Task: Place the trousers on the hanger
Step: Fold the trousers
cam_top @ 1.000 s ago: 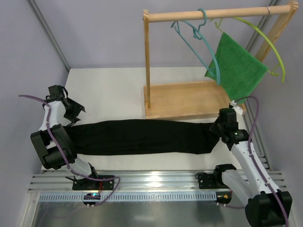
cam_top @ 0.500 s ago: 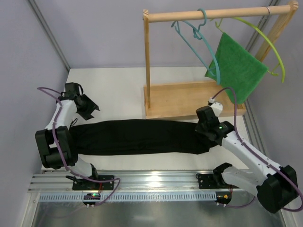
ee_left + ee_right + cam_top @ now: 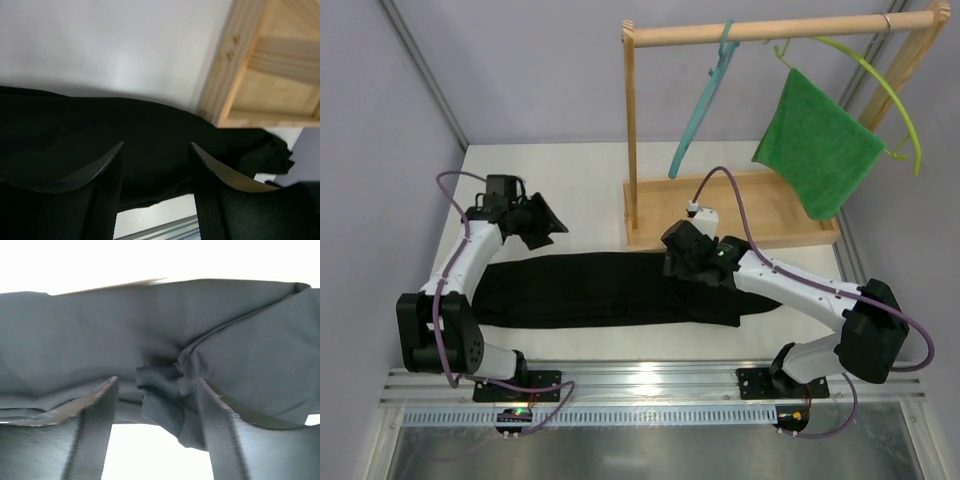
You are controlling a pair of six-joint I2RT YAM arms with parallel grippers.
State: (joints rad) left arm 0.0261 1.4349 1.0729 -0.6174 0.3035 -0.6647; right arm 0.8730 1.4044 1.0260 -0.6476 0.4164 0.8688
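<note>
Trousers (image 3: 600, 290) lie stretched flat on the worktop (image 3: 550, 180) before the rack (image 3: 720, 215), the hanger (image 3: 705, 100) hanging bare above; the right gripper (image 3: 156, 385), released, straddles a bunched mid-fold, having just let go there, while the left gripper (image 3: 156, 147) hovers unclenched and empty over the fabric.

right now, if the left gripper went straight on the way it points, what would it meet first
Probably the long black soft fabric trousers: they fill the gap between the left gripper's open fingers in its wrist view. The pale wooden rack base lies beyond. Depth is unclear.
</note>
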